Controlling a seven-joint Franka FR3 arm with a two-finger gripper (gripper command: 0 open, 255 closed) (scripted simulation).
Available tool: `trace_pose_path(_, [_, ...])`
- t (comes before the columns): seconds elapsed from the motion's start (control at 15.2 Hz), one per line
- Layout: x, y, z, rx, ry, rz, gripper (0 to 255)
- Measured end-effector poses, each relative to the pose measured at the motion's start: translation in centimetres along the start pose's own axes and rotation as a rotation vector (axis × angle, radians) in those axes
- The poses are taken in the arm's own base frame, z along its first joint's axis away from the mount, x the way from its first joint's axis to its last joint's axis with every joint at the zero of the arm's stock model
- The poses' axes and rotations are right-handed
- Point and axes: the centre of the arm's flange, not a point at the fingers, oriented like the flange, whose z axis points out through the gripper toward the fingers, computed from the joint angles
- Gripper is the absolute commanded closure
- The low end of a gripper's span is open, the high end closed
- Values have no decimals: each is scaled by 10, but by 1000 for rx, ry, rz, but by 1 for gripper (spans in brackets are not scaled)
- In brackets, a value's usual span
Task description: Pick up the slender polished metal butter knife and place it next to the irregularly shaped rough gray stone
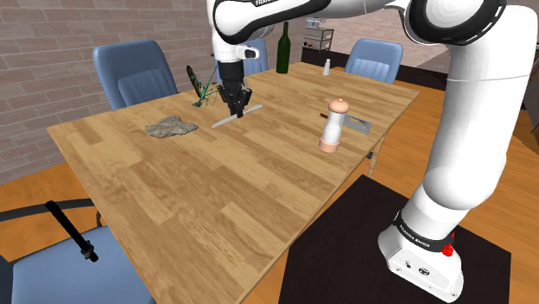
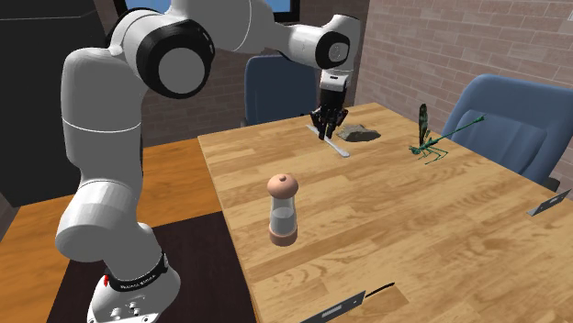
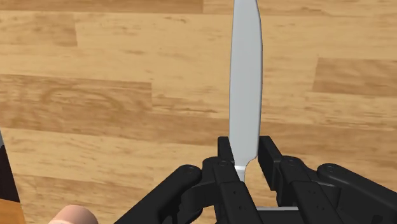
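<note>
Gripper point(image 3: 245, 149) pinches butter knife point(image 3: 246, 83) at wooden table point(image 1: 216, 199).
Grey stone point(image 1: 170, 128) lies at knife's nine o'clock in shoulder view.

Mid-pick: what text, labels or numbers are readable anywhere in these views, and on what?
On the black band near the arm's base: white lettering, too small to read.
On the arm link at the shoulder view's top edge: lettering cut off, unreadable.
On the butter knife, stone, grinder and bottle: no markings seen.
</note>
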Motion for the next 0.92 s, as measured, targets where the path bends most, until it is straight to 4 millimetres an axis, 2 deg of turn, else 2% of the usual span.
trace_pose_path(0.92, [0,-10,75,0,0,1,255])
